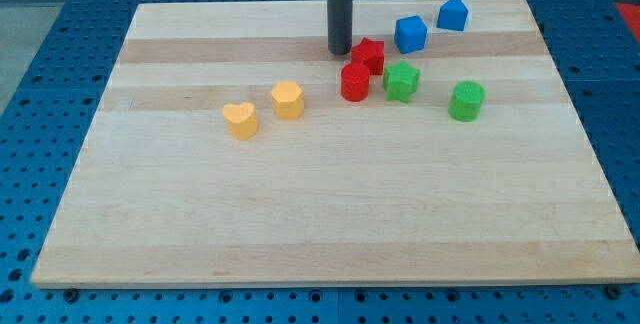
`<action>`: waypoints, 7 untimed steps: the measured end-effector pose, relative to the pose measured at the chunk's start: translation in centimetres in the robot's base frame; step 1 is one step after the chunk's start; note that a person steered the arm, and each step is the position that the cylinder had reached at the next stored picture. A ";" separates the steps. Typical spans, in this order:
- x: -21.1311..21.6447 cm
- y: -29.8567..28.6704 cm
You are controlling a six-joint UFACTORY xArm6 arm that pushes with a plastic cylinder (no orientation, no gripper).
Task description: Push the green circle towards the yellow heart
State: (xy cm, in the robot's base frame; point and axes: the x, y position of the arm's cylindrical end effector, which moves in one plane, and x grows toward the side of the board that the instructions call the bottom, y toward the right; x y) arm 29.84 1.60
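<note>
The green circle (466, 101) stands at the view's right on the wooden board (300, 214). The yellow heart (240, 120) lies left of centre, far to the circle's left. My tip (340, 51) rests near the view's top centre, just left of the red star (368, 55) and well up and left of the green circle. A red cylinder (355, 81) and a green star (401, 81) lie between the circle and the heart's side.
A yellow hexagon (287, 99) sits just right of the heart. A blue cube (410, 34) and a blue triangular block (452, 13) lie at the top right. A blue perforated table surrounds the board.
</note>
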 end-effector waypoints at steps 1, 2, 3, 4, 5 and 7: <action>0.0 1.3; 0.0 2.6; -0.2 2.9; -2.5 0.5; -3.2 -4.5; 1.2 -15.3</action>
State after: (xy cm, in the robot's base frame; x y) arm 31.07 -13.68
